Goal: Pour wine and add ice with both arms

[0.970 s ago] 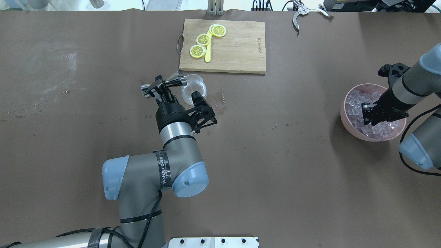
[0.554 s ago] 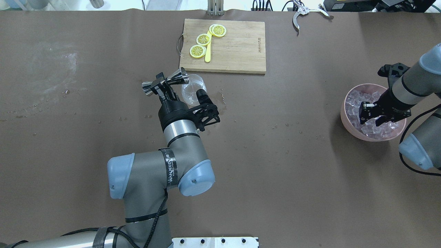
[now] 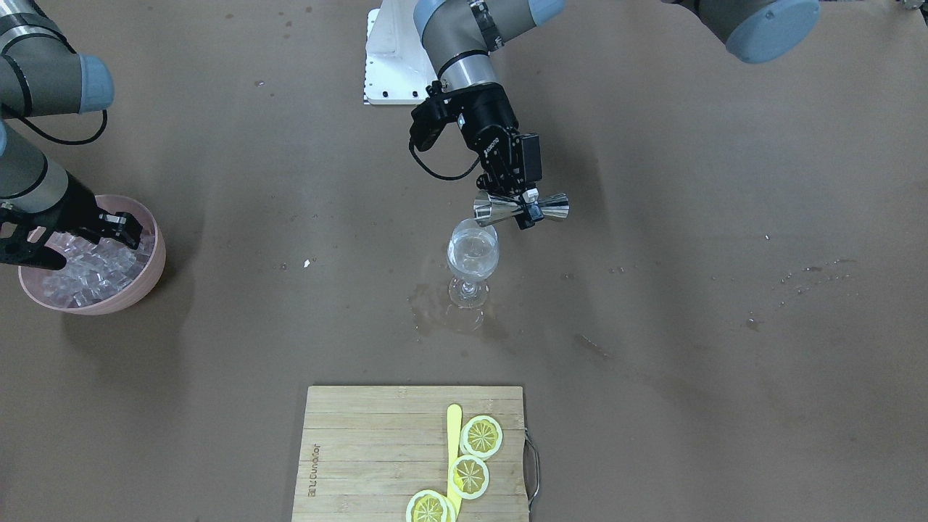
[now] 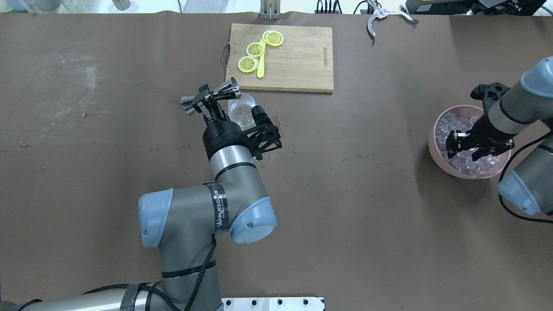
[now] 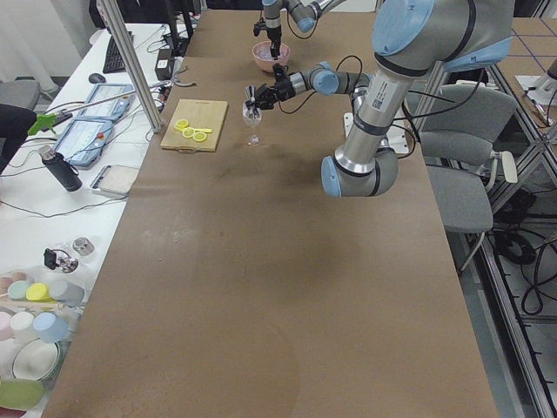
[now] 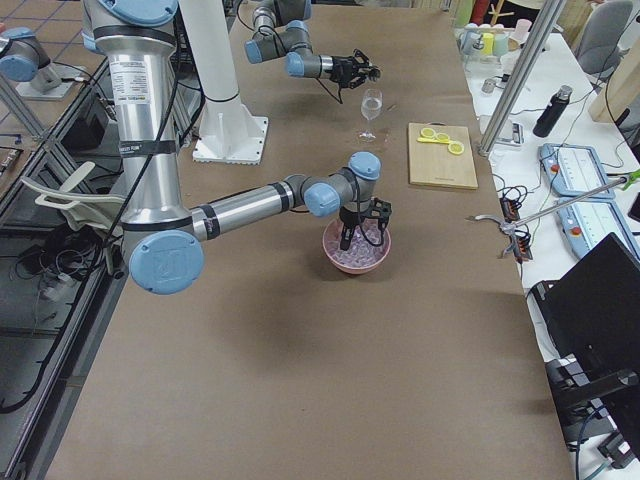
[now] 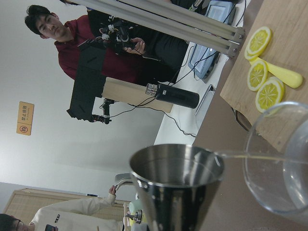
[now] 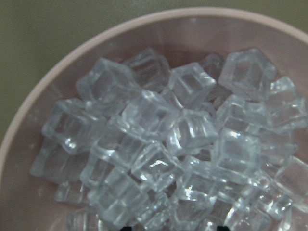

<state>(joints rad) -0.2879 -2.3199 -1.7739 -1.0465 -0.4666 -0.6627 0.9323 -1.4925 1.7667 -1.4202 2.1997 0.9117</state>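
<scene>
My left gripper (image 4: 207, 103) is shut on a steel jigger (image 4: 211, 96), held on its side with one mouth at the rim of the wine glass (image 4: 242, 111). In the left wrist view a thin stream of clear wine (image 7: 240, 155) runs from the jigger (image 7: 175, 180) into the glass (image 7: 279, 163). The glass (image 3: 473, 254) stands upright with a little clear liquid in it. My right gripper (image 4: 471, 152) is open, its fingers down among the ice (image 4: 464, 163) in the pink bowl (image 4: 432, 140). The right wrist view shows the heaped cubes (image 8: 163, 144).
A wooden cutting board (image 4: 298, 60) with lemon slices (image 4: 255, 49) and a yellow tool lies beyond the glass. A metal clamp is at the far edge. Wet patches (image 3: 442, 312) surround the glass foot. The white base block (image 3: 391, 65) sits between the arms.
My left arm has risen slightly, keeping the jigger at the glass rim. My right gripper has stayed in place within the ice bowl.
</scene>
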